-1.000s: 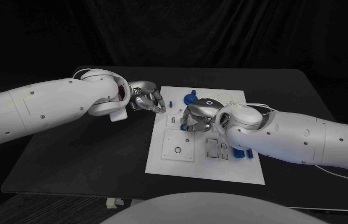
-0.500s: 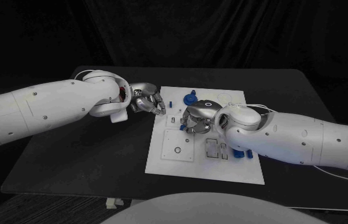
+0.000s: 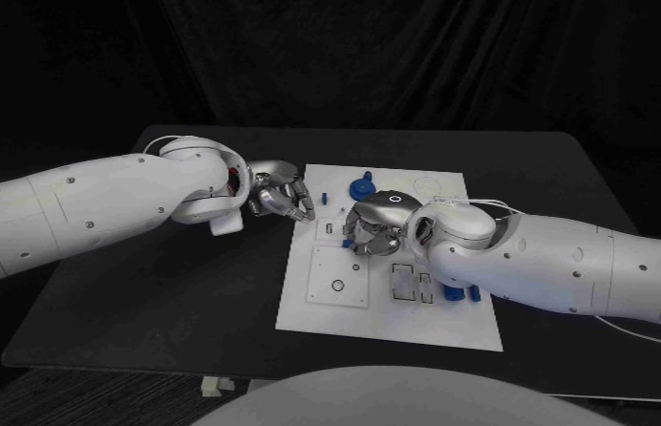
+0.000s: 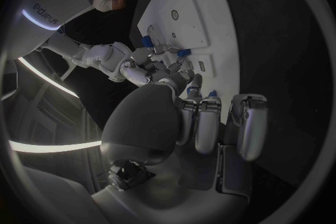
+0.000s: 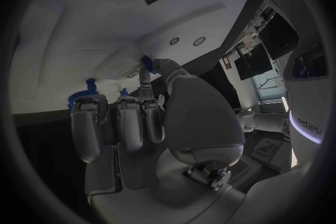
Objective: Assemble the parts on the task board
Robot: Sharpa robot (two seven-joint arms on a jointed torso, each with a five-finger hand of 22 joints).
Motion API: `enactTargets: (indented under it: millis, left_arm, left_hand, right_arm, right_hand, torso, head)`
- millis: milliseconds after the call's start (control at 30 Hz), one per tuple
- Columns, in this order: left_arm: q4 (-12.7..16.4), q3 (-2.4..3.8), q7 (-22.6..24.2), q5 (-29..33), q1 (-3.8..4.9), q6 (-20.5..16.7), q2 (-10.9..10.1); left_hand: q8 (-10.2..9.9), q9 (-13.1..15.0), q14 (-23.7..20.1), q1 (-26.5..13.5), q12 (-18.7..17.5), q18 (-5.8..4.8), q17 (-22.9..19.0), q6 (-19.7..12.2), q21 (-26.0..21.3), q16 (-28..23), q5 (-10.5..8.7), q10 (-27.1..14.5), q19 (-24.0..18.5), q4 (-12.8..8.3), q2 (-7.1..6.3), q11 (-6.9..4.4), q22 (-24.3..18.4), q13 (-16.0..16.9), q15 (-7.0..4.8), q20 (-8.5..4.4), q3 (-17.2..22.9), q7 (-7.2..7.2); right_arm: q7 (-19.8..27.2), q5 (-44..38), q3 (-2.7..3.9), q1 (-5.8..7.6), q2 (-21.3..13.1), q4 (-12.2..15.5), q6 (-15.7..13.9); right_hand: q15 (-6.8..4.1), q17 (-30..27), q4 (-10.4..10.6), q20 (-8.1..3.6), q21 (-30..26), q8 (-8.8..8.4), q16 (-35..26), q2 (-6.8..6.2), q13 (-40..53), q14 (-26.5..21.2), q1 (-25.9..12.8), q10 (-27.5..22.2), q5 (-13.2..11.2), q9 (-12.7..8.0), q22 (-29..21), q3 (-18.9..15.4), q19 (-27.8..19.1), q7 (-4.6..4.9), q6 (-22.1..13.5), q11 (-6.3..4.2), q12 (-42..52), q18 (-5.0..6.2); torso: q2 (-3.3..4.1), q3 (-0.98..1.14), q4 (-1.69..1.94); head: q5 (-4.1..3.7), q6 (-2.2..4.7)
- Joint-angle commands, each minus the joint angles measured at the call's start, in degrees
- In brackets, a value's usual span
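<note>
Task board (image 3: 390,311) long axis runs away from robot; right robot hand (image 3: 372,227) fingers curled over it (grasp indiscernible), left robot hand (image 3: 280,195) curled at its edge.

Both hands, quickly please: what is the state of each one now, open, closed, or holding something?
Left hand: fingers curled, cannot tell if it holds anything.
Right hand: fingers curled over the task board, cannot tell either.

Task board (image 3: 361,311) mid table (image 3: 180,292), left hand (image 3: 280,198) at its left edge, right hand (image 3: 372,227) over it
</note>
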Motion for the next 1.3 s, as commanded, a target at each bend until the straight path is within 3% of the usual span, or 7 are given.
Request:
enactTargets:
  millis: [33,400,600,800,1033,1300]
  left_arm:
    - [-0.1,0.04,0.4,0.2,-0.19,0.6,0.2]
    - [-0.5,0.04,2.2,0.2,-0.48,0.3,0.1]
    - [-0.8,0.04,7.4,0.2,-0.84,-0.2,0.0]
    - [-1.1,0.04,12.5,0.2,-1.33,-1.8,0.1]
    - [-1.9,0.05,17.2,0.2,-2.07,-4.6,0.8]
    - [-3.5,0.06,20.5,0.2,-3.32,-7.1,2.6]
  left_hand:
    - [-0.2,0.0,6.1,0.3,0.2,0.67,15.1,0.4,-0.2,0.1,-0.38,6.0,1.7,0.3,0.30,0.41,10.6,15.1,0.52,0.51,-0.1,0.01]
    - [-0.4,-0.6,6.1,0.3,0.2,0.73,15.1,0.1,-0.4,0.1,-0.72,6.0,1.5,0.8,0.19,0.54,10.4,15.1,0.62,0.58,-0.1,0.17]
    - [-1.2,-2.0,6.1,0.5,0.2,0.86,15.1,-1.4,-0.8,0.1,-3.14,6.0,1.0,2.1,-0.45,0.97,10.1,15.1,1.04,0.94,-0.7,0.63]
    - [-2.1,-3.3,6.1,1.9,0.2,0.98,15.1,-3.4,-1.2,0.1,-5.30,6.0,0.5,2.5,-1.46,1.08,9.9,15.1,1.23,1.22,-1.0,1.09]
    - [-3.0,-4.9,6.1,3.3,-0.9,0.98,15.1,-6.5,-1.2,0.1,-5.49,4.5,0.4,3.5,-2.51,0.84,10.1,13.7,1.10,1.14,-2.6,1.15]
    - [-2.2,-5.4,6.1,3.2,-1.2,0.97,15.1,-6.7,-1.2,0.1,-5.87,4.0,0.4,4.9,-2.60,1.41,10.2,13.3,1.48,1.35,-4.1,1.57]
  right_arm:
    - [1.6,0.1,-0.05,-0.25,0.0,0.2,-2.2]
    - [6.1,6.2,-0.05,-0.24,-1.9,0.5,-10.3]
    - [10.9,13.1,-0.05,-0.21,-3.9,1.2,-15.8]
    - [15.2,19.1,-0.05,-0.20,-5.2,1.5,-19.3]
    - [17.7,22.0,-0.05,-0.18,-5.7,1.8,-20.8]
    - [19.4,23.3,-0.05,-0.16,-5.6,2.1,-21.6]
  right_hand:
    - [-0.33,15.1,-0.4,-0.47,0.2,0.51,0.1,0.23,15.1,5.9,0.3,5.9,0.3,0.6,15.1,0.2,5.9,-0.28,-0.1,-0.46,0.2,-0.91]
    - [-0.55,15.1,-0.8,-0.71,0.2,2.14,0.1,0.70,15.1,5.9,-0.8,5.9,2.4,3.0,15.1,1.0,5.9,-0.53,-0.7,-0.69,0.2,-0.91]
    - [-0.58,15.1,-0.7,-0.75,0.2,2.23,0.1,0.70,15.1,5.9,-1.4,5.9,2.6,3.4,15.1,1.1,5.9,-0.52,-1.1,-0.71,0.2,-0.91]
    - [-0.58,15.1,-0.5,-0.76,0.2,2.24,0.1,0.71,15.1,5.9,-1.7,5.9,2.6,3.5,15.1,1.1,5.9,-0.51,-1.2,-0.70,0.2,-0.91]
    - [-0.61,15.1,-0.5,-0.77,0.2,2.54,0.1,0.74,15.1,5.9,-1.8,5.9,2.2,3.8,15.1,1.2,5.9,-0.65,-1.1,-0.78,0.2,-0.91]
    - [-0.62,15.1,-0.5,-0.78,0.2,2.60,0.1,0.74,15.1,5.9,-1.9,5.9,2.0,3.9,15.1,1.2,5.9,-0.68,-1.1,-0.80,0.2,-0.91]
  torso:
    - [-0.03,0.01,-0.08]
    - [-0.09,-0.04,-0.10]
    - [-0.10,-0.03,-0.15]
    - [-0.09,-0.01,-0.20]
    - [-0.03,0.03,-0.24]
    - [-0.05,0.03,-0.31]
  head:
    - [0.01,0.01]
    - [0.03,0.01]
    - [0.08,0.01]
    - [0.07,0.01]
    - [0.23,0.01]
    - [0.02,0.01]
